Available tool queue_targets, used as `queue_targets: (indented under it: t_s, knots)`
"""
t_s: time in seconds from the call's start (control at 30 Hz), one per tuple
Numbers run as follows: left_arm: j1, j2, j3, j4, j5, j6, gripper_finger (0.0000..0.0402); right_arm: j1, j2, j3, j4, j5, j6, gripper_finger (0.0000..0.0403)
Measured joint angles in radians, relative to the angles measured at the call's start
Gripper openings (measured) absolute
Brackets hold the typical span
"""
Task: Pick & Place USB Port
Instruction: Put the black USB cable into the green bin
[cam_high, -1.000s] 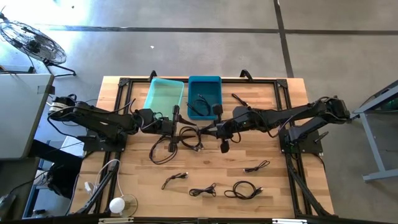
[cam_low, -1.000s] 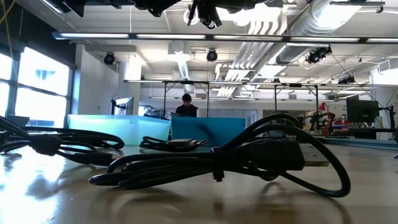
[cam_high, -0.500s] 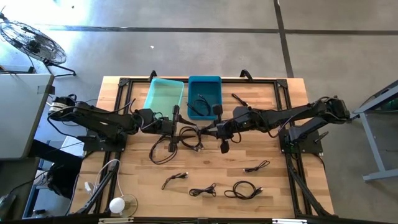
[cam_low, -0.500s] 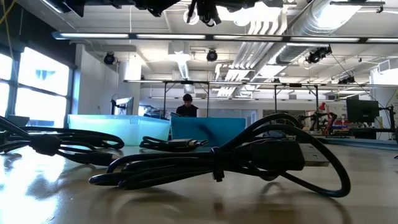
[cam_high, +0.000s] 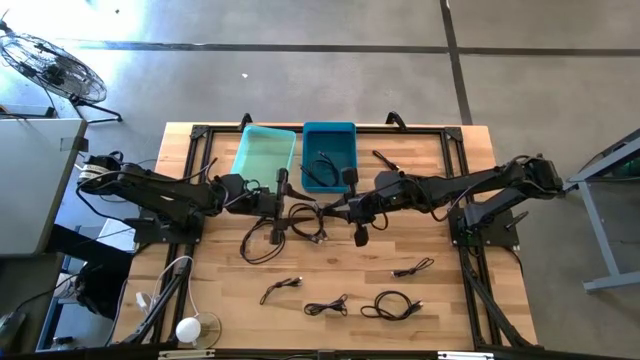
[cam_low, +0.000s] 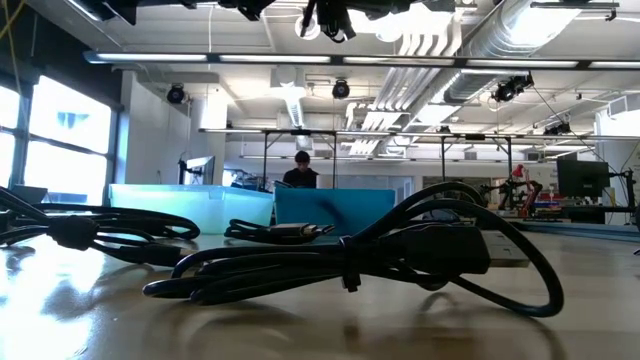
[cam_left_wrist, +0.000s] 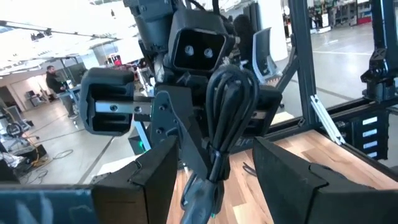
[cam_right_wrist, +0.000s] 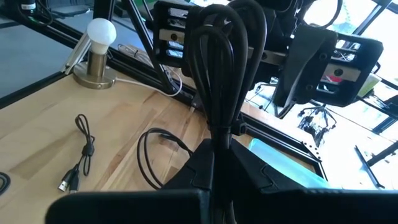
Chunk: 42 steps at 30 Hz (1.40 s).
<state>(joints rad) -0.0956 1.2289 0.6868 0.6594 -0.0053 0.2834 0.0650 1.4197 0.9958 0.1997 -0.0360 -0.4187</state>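
The right gripper (cam_high: 326, 211) is clenching a bundled black USB cable (cam_right_wrist: 225, 68) above the table's (cam_high: 450, 300) centre; the left gripper (cam_high: 290, 207), released, is facing it at 9 o'clock.

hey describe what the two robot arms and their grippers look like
Both arms are dark, near-black, jointed limbs on black frame mounts at the table's sides. The left gripper and right gripper each end in two flat, angular dark fingers. Seen from the left wrist, the right arm's wrist carries a boxy black camera housing with two small round lenses, above a block with a silvery bar.
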Motion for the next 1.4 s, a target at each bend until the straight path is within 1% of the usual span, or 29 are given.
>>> queue_targets:
  t_s: [0.1,0.2,0.43,0.53,0.6,0.73,0.83,0.93,1.0,1.1,1.23,1.4]
  knots:
    - [0.000,0.000,0.000,0.027,0.008,0.000,0.0202,0.000,0.000,0.000,0.000,0.000,0.000,0.0015]
    - [0.000,0.000,0.000,0.042,0.042,0.000,0.0202,-0.006,0.000,0.000,0.000,0.000,0.002,0.0015]
    - [0.000,0.014,0.003,0.048,0.043,0.007,0.0202,-0.021,0.000,0.000,0.000,-0.004,0.016,0.0015]
    - [0.011,0.061,0.040,0.034,0.067,0.007,0.0202,-0.021,0.000,0.000,0.000,-0.005,0.016,0.0015]
    - [0.012,0.105,0.093,0.016,0.084,0.007,0.0202,-0.021,0.000,0.000,-0.001,-0.006,0.017,0.0015]
    - [0.011,0.168,0.189,-0.084,0.086,0.051,0.0202,-0.021,0.000,0.000,-0.019,-0.006,0.017,0.0015]
    - [0.011,0.184,0.236,-0.119,0.105,0.083,0.0202,-0.019,0.001,0.000,-0.025,-0.005,0.020,0.0015]
    - [0.010,0.183,0.247,-0.129,0.109,0.087,0.0197,-0.019,0.001,0.000,-0.045,-0.004,0.021,0.0015]
    - [0.010,0.183,0.247,-0.135,0.109,0.087,0.0184,-0.019,0.001,0.000,-0.053,-0.004,0.021,0.0015]
    - [0.010,0.183,0.247,-0.139,0.109,0.087,0.0155,-0.019,0.001,0.000,-0.055,-0.001,0.021,0.0015]
    - [0.011,0.183,0.247,-0.161,0.108,0.090,0.0109,-0.018,0.001,0.000,-0.061,-0.002,0.020,0.0015]
    - [0.011,0.183,0.248,-0.168,0.094,0.131,0.0043,-0.018,0.001,0.000,-0.063,0.000,0.018,0.0015]
